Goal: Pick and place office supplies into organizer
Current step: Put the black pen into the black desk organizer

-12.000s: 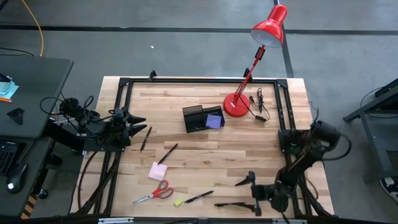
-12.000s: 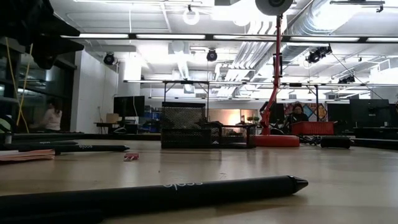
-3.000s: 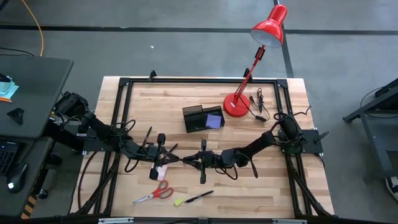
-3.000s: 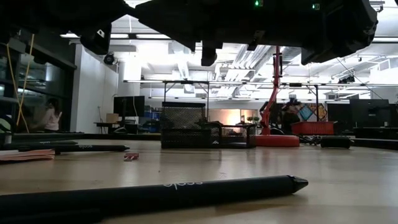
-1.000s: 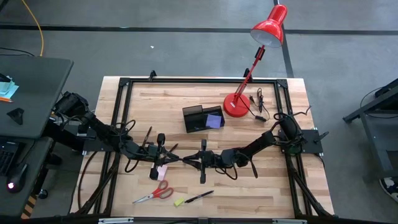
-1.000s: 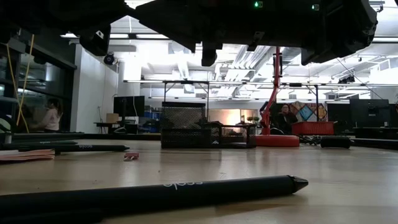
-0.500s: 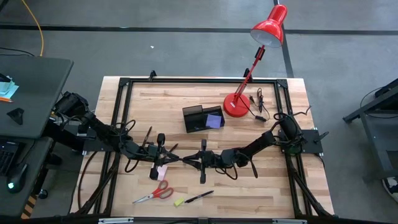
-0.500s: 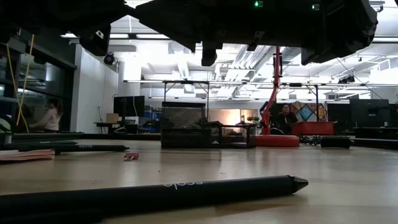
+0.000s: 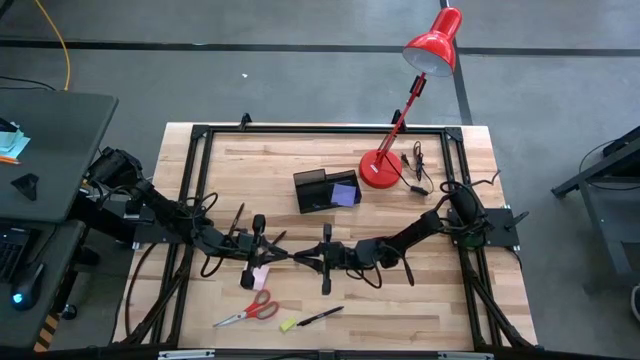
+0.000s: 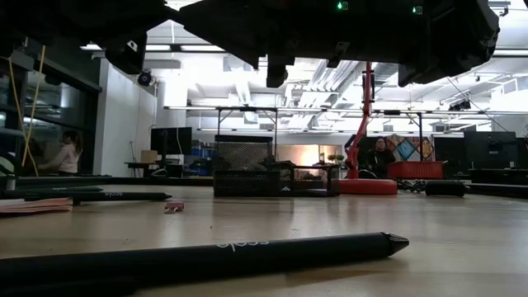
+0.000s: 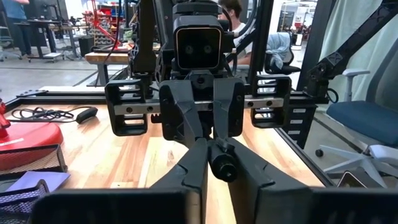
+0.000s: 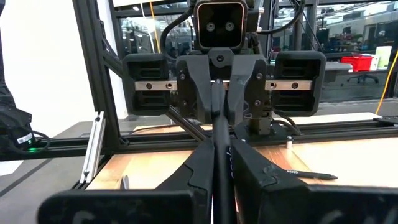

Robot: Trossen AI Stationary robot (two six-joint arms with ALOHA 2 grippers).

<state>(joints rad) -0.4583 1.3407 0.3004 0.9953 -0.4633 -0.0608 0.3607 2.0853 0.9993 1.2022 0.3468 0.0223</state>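
Observation:
A slim black pen (image 9: 288, 257) hangs above the table's middle between my two grippers, which face each other tip to tip. My left gripper (image 9: 272, 256) comes from the left and my right gripper (image 9: 303, 258) from the right; both are shut on the pen. The black organizer (image 9: 325, 190) stands toward the far side with a purple pad (image 9: 346, 194) in it. A pink pad (image 9: 257, 276), red-handled scissors (image 9: 250, 310), a yellow piece (image 9: 288, 324) and another pen (image 9: 320, 317) lie on the near part of the table. My left gripper pinches one end of the pen (image 11: 222, 167) between its two fingers. The fingers reach level from the table's left and lie along the pen, which is lifted clear of the table. My right gripper pinches the pen's shaft (image 12: 219, 140) between its two fingers (image 12: 205, 162). They reach level from the table's right, along the pen, which runs straight on into the facing gripper.
A red desk lamp (image 9: 381, 168) stands right of the organizer with a cable (image 9: 417, 170) beside its base. A third pen (image 9: 235, 220) lies by the left arm. A black frame (image 9: 200, 135) rims the table.

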